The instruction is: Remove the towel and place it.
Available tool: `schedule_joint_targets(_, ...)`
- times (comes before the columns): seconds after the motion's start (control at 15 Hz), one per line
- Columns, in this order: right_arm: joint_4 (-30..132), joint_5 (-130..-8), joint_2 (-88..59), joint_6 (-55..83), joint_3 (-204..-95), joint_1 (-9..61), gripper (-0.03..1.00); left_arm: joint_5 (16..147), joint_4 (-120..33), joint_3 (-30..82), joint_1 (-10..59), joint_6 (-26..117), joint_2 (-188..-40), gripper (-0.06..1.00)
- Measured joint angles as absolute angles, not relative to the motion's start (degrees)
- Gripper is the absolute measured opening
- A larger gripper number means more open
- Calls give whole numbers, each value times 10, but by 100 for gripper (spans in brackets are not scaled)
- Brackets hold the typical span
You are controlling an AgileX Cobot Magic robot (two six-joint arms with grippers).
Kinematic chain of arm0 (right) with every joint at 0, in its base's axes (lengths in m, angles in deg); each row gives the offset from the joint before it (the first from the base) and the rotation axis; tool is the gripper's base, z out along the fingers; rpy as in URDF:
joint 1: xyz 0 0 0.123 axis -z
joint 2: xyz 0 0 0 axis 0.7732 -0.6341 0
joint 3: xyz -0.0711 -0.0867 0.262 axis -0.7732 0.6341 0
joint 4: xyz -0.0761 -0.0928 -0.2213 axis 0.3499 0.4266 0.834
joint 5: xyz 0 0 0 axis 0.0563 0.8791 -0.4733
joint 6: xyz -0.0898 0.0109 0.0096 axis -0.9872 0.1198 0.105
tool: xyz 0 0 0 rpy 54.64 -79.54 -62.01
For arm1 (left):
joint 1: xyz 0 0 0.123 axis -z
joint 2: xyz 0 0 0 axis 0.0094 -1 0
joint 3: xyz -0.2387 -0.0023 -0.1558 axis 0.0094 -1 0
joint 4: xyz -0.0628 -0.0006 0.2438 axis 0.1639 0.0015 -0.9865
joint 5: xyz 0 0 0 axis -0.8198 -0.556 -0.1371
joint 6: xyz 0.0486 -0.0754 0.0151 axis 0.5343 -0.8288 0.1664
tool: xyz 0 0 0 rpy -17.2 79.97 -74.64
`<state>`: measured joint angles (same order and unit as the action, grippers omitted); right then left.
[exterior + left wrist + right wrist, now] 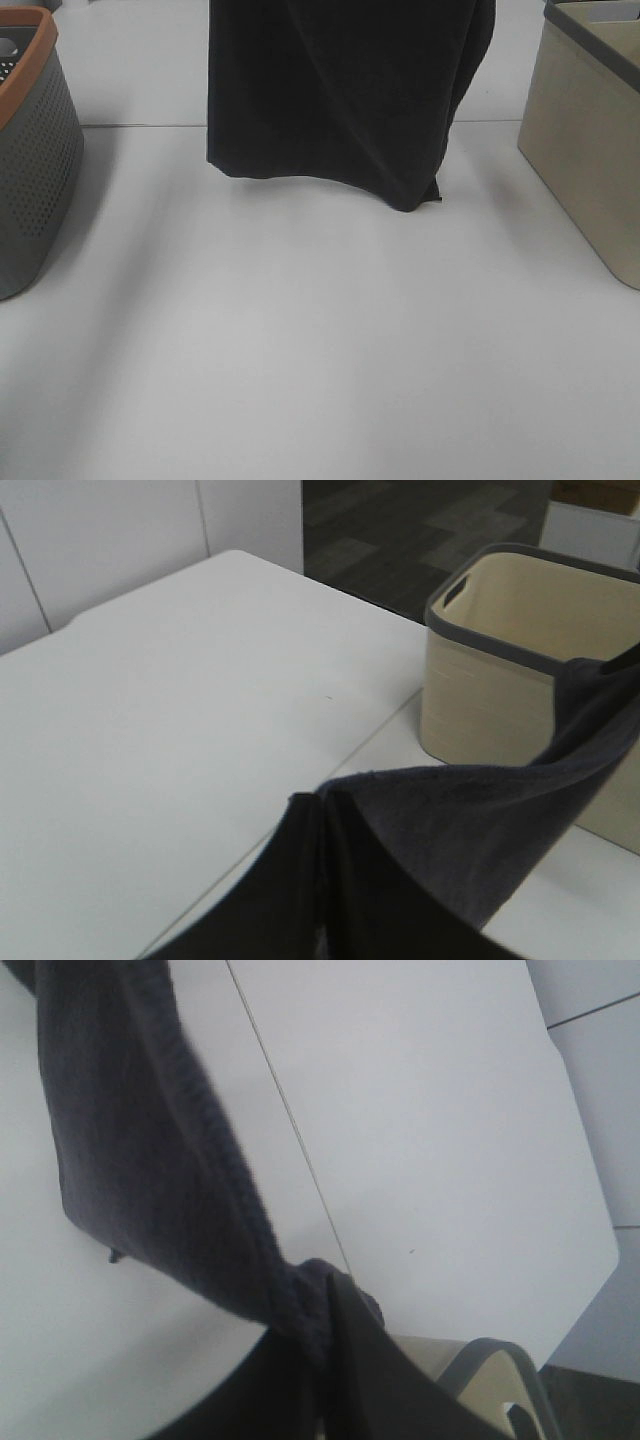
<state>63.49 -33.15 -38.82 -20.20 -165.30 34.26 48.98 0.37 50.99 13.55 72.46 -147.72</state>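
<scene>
The towel (340, 95) hangs lifted over the white table (300, 350), pinched by the closed left gripper (318, 818) and right gripper (328, 1325), so it seems only the placing is left

Dark towel (340, 100) hanging over a white tabletop (320, 350).
Drapes in long folds from beyond the top edge, end effectors out of sight up there; dips lowest at the corner toward the beige bin (585, 170). Flanked, well apart, by that bin on one side and a grey perforated basket (35, 170) with an orange rim on the other.
</scene>
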Motion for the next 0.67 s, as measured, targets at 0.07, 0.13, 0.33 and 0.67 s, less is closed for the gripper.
schedule_joint_targets(0.07, 639, -333, -389, -217, -1653, 343, 2, 509, 29, 485, 133, 752, -1469, 0)
schedule_joint_targets(0.13, 646, -349, -391, -233, -1653, 343, 2, 533, 81, 445, 125, 803, -1459, 0)
schedule_joint_targets(0.33, 696, -482, -427, -217, -1653, 343, 2, 560, 342, 375, 110, 1098, -1459, 0)
schedule_joint_targets(0.67, 728, -704, -489, -166, -1656, 352, 2, 590, 417, 410, 110, 1313, -1500, 0)
